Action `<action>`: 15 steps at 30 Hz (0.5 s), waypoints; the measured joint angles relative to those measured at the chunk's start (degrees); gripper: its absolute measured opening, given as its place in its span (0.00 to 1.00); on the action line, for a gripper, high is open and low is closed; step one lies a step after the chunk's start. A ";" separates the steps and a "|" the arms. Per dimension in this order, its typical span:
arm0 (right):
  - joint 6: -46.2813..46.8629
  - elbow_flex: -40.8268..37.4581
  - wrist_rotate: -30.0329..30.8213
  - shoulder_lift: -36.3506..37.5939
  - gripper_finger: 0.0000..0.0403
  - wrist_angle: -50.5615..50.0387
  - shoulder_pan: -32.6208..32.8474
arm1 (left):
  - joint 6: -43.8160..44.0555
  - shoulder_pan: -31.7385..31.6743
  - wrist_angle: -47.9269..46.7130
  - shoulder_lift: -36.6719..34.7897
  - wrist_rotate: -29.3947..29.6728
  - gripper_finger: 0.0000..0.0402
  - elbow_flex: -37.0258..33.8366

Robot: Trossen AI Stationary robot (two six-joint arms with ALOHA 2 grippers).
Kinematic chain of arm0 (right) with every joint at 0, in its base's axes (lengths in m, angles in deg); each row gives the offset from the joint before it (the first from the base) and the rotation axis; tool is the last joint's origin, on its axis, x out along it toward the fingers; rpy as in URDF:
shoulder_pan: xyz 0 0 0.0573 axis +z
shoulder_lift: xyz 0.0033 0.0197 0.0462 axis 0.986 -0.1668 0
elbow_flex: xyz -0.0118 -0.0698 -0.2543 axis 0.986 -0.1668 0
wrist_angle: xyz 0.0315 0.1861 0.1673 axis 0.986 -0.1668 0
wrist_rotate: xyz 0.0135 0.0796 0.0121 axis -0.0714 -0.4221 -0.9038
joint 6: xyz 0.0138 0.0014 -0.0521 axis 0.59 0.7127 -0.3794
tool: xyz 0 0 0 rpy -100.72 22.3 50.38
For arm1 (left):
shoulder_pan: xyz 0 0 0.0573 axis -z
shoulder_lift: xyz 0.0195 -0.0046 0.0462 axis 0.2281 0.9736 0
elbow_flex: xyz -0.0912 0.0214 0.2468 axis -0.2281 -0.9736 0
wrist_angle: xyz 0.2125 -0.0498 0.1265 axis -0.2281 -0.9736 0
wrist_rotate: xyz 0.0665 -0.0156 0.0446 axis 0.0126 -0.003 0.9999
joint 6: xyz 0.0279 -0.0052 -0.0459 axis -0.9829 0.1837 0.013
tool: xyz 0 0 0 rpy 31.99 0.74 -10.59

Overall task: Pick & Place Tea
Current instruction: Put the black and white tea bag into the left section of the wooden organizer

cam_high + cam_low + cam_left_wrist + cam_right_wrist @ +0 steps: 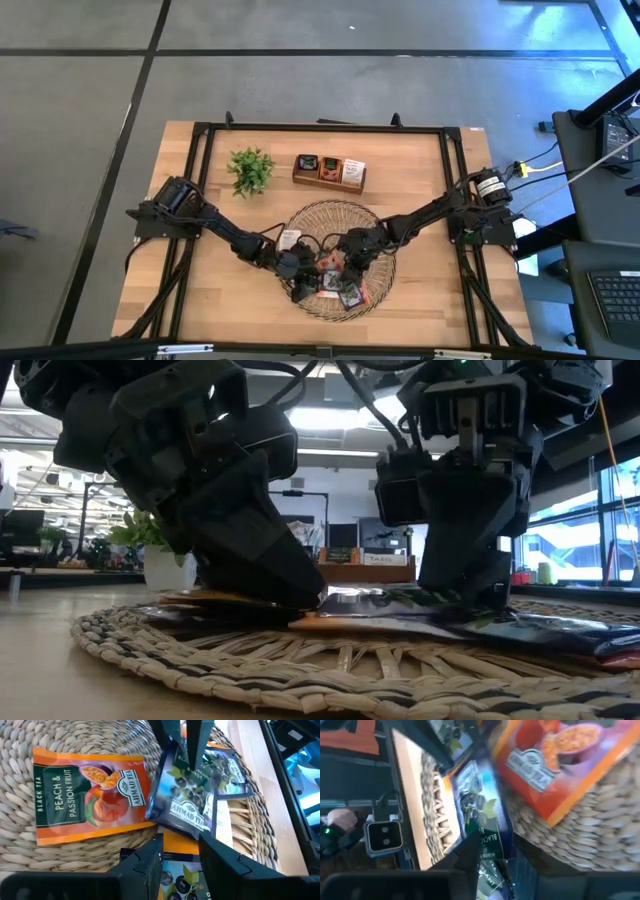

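Wooden table carries the woven tray; right hand closes around a dark sachet to lift it, left hand hovers open.

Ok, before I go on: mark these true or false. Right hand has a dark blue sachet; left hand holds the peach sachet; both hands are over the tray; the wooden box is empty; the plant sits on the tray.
1. The right hand grips a dark blue sachet: false. Its fingers are still closing around it.
2. The left hand holds the orange peach sachet: false. That sachet lies flat on the woven tray, and no hand is on it.
3. Both hands are over the woven tray: true.
4. The wooden box is empty: false. Its compartments hold sachets.
5. The plant sits on the tray: false. It stands on the table, beside the box.
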 joint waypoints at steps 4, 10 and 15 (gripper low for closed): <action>-2.97 0.00 -1.18 0.38 0.10 0.05 -0.31 | 0.04 0.07 -0.39 -0.02 0.35 0.30 0.00; -7.93 -0.04 -4.17 2.11 0.02 -0.27 -1.58 | -1.16 0.03 -0.75 -0.43 -0.67 0.29 0.00; -14.25 0.26 -5.35 5.78 0.01 -5.09 -3.24 | -1.88 -1.24 -0.99 -1.95 -4.58 0.30 -0.05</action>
